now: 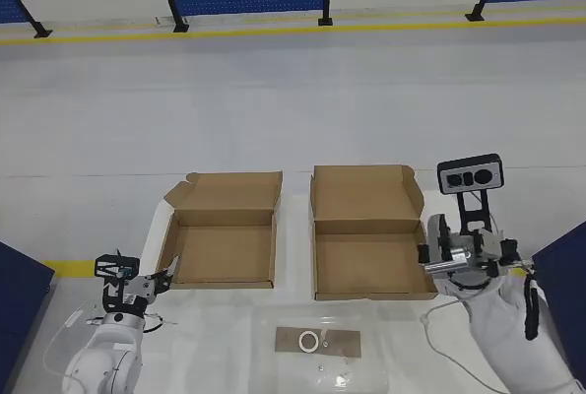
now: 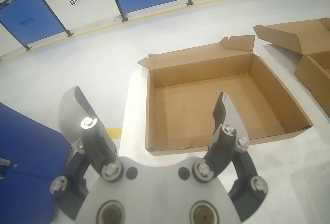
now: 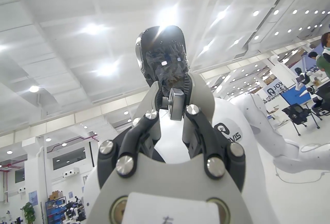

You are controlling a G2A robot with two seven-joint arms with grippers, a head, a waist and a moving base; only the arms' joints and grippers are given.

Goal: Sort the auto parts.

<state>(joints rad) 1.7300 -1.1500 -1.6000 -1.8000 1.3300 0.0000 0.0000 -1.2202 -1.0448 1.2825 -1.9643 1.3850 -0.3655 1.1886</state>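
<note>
The right claw [image 3: 171,102] is clamped shut on the stem of the grey auto part [image 1: 470,177]. The right box [image 1: 366,266] lies just beside it, toward the robot's left. The left claw [image 2: 150,94] hangs wide open, holding nothing, by the left box [image 1: 224,254].

A small grey metal part [image 3: 176,106], a block with a round stub on one side, is clamped between the fingers [image 3: 199,98] of the right gripper [image 3: 173,96] and held up off the bench. A pale ring [image 1: 309,342] lies flat on a brown card [image 1: 342,341] at the bench's near edge. Behind it, two open cardboard boxes sit side by side with their lids folded back, the left box [image 1: 224,254] and the right box [image 1: 369,266].
</note>
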